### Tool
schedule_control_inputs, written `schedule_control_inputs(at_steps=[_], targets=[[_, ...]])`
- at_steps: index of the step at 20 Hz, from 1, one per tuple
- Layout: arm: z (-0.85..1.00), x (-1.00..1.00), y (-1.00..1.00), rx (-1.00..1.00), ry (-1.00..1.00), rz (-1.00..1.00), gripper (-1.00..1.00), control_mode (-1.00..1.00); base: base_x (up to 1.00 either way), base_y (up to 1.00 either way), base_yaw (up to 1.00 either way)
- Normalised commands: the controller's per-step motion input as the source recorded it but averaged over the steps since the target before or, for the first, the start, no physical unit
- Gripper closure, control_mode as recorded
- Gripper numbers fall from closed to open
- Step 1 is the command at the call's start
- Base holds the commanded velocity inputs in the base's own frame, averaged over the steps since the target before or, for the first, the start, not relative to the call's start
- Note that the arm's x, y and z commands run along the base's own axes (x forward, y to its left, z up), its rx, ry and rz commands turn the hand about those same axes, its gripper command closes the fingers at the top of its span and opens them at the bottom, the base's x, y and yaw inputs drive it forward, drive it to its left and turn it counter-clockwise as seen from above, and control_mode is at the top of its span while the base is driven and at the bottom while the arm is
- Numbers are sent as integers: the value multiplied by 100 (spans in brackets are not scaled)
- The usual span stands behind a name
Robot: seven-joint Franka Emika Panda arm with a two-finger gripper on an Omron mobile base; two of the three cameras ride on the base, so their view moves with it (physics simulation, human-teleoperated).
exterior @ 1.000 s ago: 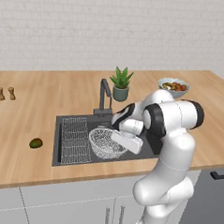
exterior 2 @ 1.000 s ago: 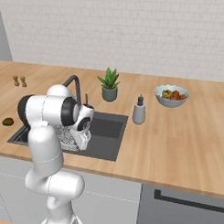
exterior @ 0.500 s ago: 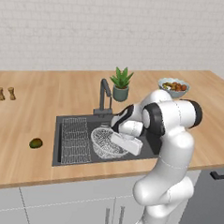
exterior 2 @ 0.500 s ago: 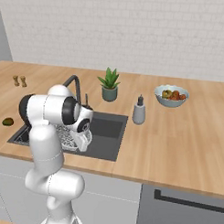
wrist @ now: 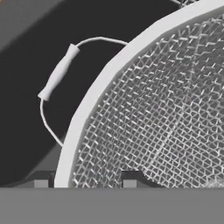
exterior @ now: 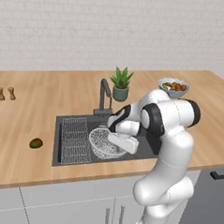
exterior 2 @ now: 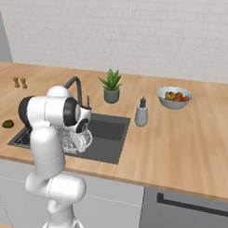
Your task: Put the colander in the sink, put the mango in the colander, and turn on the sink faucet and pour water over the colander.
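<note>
Down in the sink (exterior: 68,122), the colander (exterior: 102,142) sits beside the ribbed rack (exterior: 76,140), which lies at its 9 o'clock. At the bowl's 3 o'clock edge the gripper (wrist: 83,181) straddles the white rim, one dark fingertip (wrist: 131,178) inside the mesh and the other outside; the jaws stand narrowly parted, and whether they pinch the rim I cannot tell. On the wooden counter (exterior: 21,160), the mango (exterior: 35,143) lies well apart at the sink's 9 o'clock. Behind the basin, at 12 o'clock, rises the sink faucet (exterior: 104,95).

no readable text, no labels, no brands, no numbers, no signs
</note>
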Motion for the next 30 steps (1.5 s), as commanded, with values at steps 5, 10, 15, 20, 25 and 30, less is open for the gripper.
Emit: schedule_control_inputs(at_steps=[5,10,15,20,25,30], targets=[[0,14,11,0,0,0,-100,-100,0,0,0],[0,-1,0,0,0,0,-100,-100,0,0,0],[46,0,-15,0,-1,-7,-100,-100,0,0,0],[84,-19,-4,0,-1,-26,-100,-100,0,0,0],[67,-69,-1,-1,0,-37,-100,-100,0,0,0],[48,-93,0,0,0,-47,-100,-100,0,0,0]])
